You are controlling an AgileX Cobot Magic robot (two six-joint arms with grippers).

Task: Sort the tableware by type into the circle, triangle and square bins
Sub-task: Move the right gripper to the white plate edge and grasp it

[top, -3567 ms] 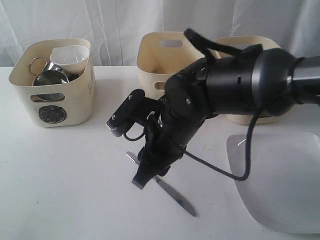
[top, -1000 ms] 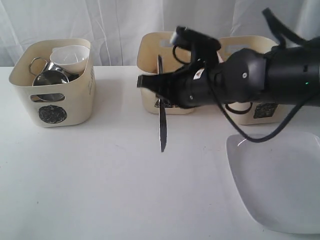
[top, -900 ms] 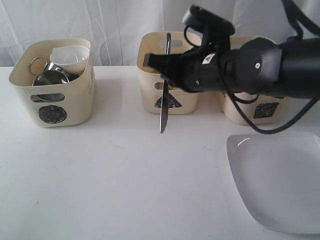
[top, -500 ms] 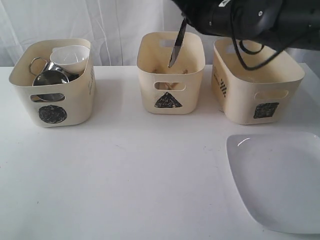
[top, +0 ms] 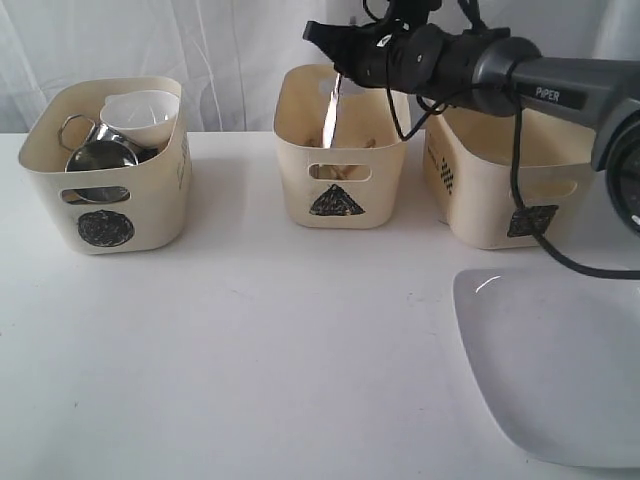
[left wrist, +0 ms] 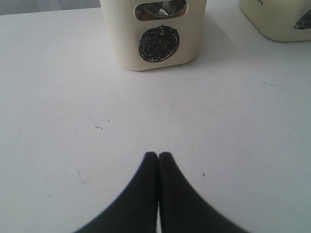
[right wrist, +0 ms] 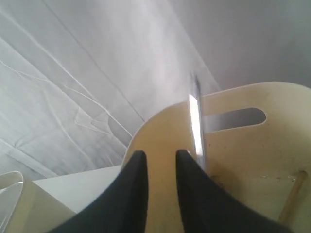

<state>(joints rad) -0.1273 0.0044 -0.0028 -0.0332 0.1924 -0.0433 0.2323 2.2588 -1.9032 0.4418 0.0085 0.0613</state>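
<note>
My right gripper (top: pixel 333 52) hovers over the triangle bin (top: pixel 340 205), its jaws apart with nothing between them (right wrist: pixel 158 155). The steel knife (top: pixel 330 108) hangs upright inside that bin, just beside one finger (right wrist: pixel 197 124). A wooden chopstick (right wrist: pixel 294 194) lies in the same bin. The circle bin (top: pixel 150 215) holds steel mugs (top: pixel 95 155) and a small white bowl (top: pixel 140 112). The large white plate (top: pixel 560 360) lies on the table at the front right. My left gripper (left wrist: pixel 158 155) is shut and empty, well above the table and facing the circle bin (left wrist: pixel 126 39).
The square bin (top: pixel 480 200) stands right of the triangle bin, partly under my right arm. A black cable droops from the arm across it. White curtains hang behind the bins.
My right arm carried the knife up from the table front to above the triangle bin. Its jaws have parted and the knife now sits lower in the bin. The left gripper has not moved.
</note>
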